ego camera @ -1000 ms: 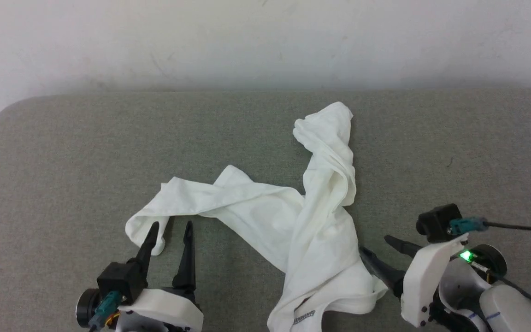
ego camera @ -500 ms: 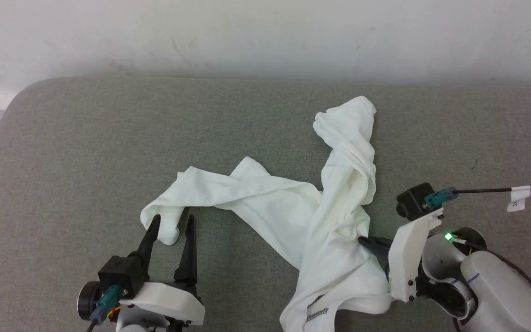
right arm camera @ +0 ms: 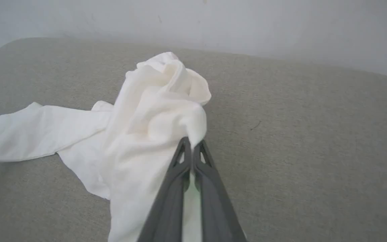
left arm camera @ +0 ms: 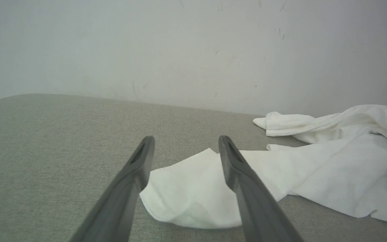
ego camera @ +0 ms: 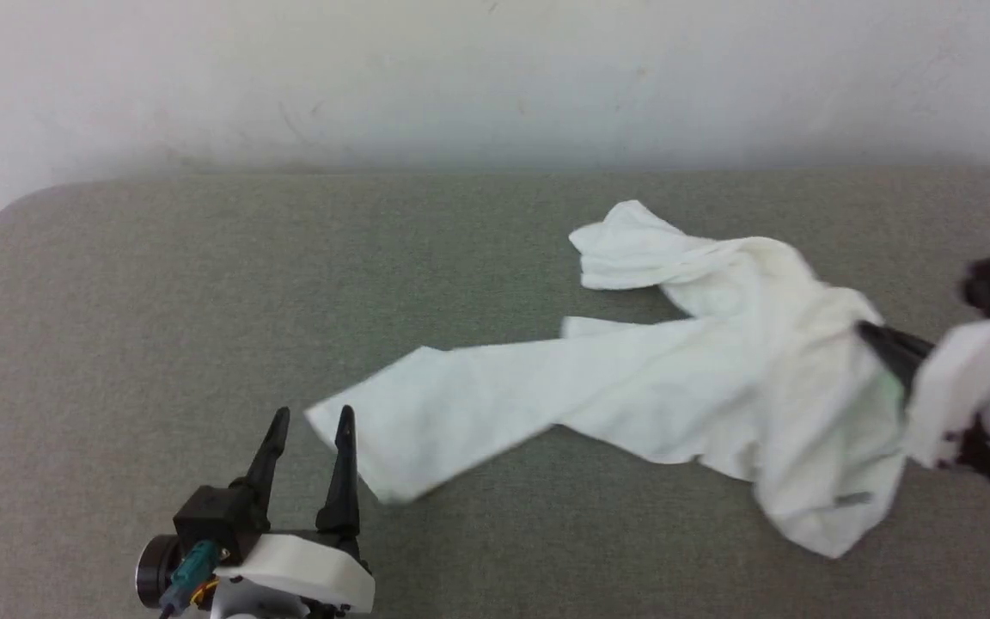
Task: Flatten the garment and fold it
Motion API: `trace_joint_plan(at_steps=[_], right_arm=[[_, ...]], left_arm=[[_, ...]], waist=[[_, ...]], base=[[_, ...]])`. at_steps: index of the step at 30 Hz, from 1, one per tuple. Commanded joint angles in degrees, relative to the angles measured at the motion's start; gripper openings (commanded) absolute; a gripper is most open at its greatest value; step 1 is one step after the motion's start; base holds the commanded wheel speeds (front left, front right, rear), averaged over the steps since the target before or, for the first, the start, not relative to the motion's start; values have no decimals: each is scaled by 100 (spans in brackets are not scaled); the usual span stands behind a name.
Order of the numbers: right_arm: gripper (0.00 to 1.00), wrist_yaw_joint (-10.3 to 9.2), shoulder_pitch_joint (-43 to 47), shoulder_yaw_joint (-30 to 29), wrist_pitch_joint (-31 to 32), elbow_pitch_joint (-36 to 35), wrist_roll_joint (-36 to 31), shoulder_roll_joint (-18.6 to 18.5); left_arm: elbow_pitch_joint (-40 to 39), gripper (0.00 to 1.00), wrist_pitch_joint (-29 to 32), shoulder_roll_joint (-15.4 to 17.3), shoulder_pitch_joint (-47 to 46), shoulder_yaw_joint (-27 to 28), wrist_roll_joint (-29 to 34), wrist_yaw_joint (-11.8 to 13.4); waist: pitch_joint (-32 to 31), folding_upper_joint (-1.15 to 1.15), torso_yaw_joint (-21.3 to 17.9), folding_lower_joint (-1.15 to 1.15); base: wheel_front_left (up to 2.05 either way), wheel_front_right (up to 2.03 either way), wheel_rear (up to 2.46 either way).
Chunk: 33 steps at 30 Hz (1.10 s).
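Shirt [ego camera: 675,395] lies rumpled on the grey tabletop [ego camera: 160,301] from centre to right of the head view, with one sleeve stretched flat toward the lower left and a bunched end at upper centre-right. Right gripper [ego camera: 886,348] is at the right edge, jaws together and clamped on a fold of the shirt's bulk. Left gripper [ego camera: 313,414] is at lower left, jaws apart and holding nothing; the sleeve end lies under and between its tips, contact unclear.
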Motion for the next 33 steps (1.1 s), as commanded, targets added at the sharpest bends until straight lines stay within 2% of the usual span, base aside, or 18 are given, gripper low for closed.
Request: trace_joint_plan(at_steps=[1,6,8,9,13,20,28,33], right_arm=[[0,-5,274,-320,19,70,-58,-13],[2,-5,1140,-1575,-128,431,-327,324],[45,-5,1348,-1821,-304,505,-420,561],[100,-5,1409,-1919,-466,484,-484,671],[100,-5,1545,-2215,-1295,190,-814,1083],[100,-5,1798,-2168,-2392,-827,-1881,1628],[100,-5,2363,-1612,-2851,-1867,-2352,2029],[100,-5,2685,-1358,-2808,-2180,-2465,2157]], left_arm=[[-24,100,-26,25,64,7,-15,32],[-47,100,-27,18,94,17,-27,34],[-56,100,-27,19,95,24,-25,31],[-60,100,-27,21,90,17,-17,29],[-63,100,-27,53,76,15,1,22],[-44,100,-22,134,98,27,7,48],[3,100,75,227,89,-31,7,36],[57,100,321,214,-24,-247,-13,-102]], waist=[[-28,0,-70,0],[-5,0,-161,0],[11,0,-194,0],[18,0,-205,0],[10,0,-255,0],[-71,0,-343,0],[-215,0,-359,0],[-269,0,-376,0]], base=[[0,0,0],[0,0,0],[0,0,0],[0,0,0],[0,0,0],[0,0,0],[0,0,0],[0,0,0]])
